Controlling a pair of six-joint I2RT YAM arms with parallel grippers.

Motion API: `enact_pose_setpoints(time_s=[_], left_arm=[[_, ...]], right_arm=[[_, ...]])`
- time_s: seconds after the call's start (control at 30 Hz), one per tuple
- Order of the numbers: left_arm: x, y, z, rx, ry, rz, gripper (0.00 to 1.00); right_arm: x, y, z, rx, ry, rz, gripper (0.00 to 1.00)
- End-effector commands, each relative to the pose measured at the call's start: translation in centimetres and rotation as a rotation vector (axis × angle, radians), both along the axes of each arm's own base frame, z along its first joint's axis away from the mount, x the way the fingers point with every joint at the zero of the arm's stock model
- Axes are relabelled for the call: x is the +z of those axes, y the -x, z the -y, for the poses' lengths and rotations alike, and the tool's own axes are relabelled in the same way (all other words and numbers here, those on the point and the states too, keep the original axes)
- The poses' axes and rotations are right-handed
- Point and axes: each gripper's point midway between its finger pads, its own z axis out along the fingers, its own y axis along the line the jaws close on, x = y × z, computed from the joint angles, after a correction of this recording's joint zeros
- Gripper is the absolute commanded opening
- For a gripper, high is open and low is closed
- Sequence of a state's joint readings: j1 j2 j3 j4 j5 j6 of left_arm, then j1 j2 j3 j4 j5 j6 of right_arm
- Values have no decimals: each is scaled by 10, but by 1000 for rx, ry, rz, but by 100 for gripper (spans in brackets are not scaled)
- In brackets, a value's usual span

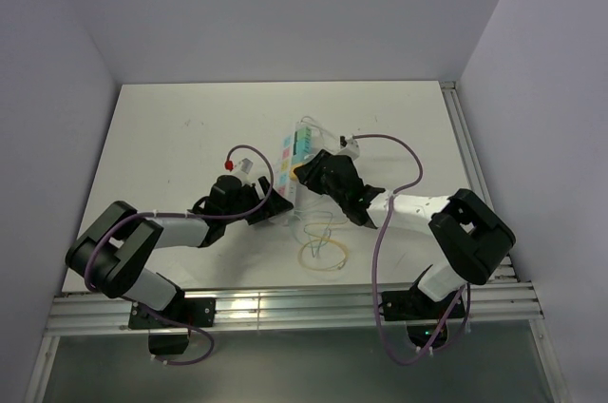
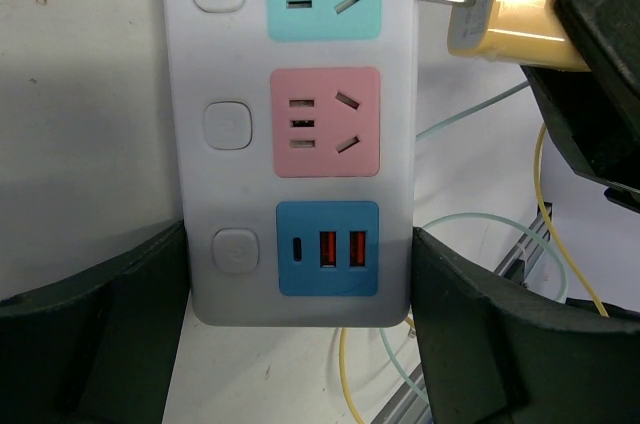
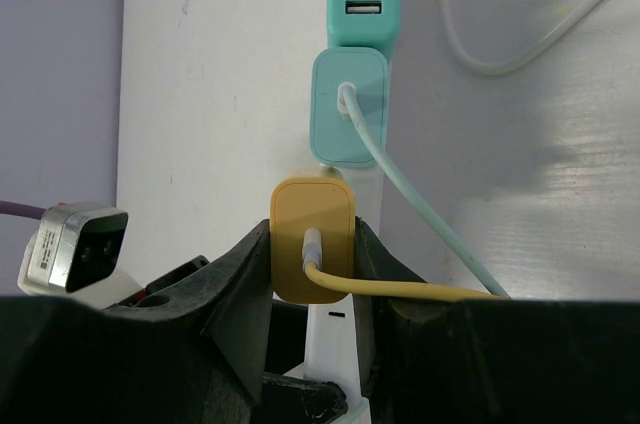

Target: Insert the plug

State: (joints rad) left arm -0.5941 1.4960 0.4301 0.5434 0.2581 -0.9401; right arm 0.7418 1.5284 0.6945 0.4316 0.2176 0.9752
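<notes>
Yellow plug [image 3: 312,239] pinched in right pincer [image 3: 312,274] above power strip [image 2: 300,144].

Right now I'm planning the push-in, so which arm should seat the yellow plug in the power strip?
Right. Its pincer is shut on the yellow plug, prongs nearing the power strip. The left pincer is closed on the strip's end.

The right gripper [image 3: 312,274] is clamped on a yellow plug [image 3: 312,242] with a yellow cable [image 3: 400,291] running toward 3 o'clock. At 12 o'clock sits a teal plug [image 3: 349,107], its pale cable [image 3: 420,206] trailing toward 5 o'clock.
</notes>
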Motion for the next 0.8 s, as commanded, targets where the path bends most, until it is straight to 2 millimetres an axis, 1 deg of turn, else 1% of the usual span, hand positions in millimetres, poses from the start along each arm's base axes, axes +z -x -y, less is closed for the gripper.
enact_pose_setpoints(time_s=[0.0,0.23,0.47,0.6,0.77], left_arm=[[9,5,10,-50,53,14,0],[11,2,7,-39,45,19,0],[10,1,4,-29,36,16,0],[9,2,4,-33,39,11,0],[8,3,4,-36,43,8,0]], right_arm=[[6,-1,-4,6,4,3,0],[10,2,5,-14,19,17,0],[5,3,11,-43,62,12,0],[1,5,12,-40,74,7,0],[0,3,8,-34,72,8,0]])
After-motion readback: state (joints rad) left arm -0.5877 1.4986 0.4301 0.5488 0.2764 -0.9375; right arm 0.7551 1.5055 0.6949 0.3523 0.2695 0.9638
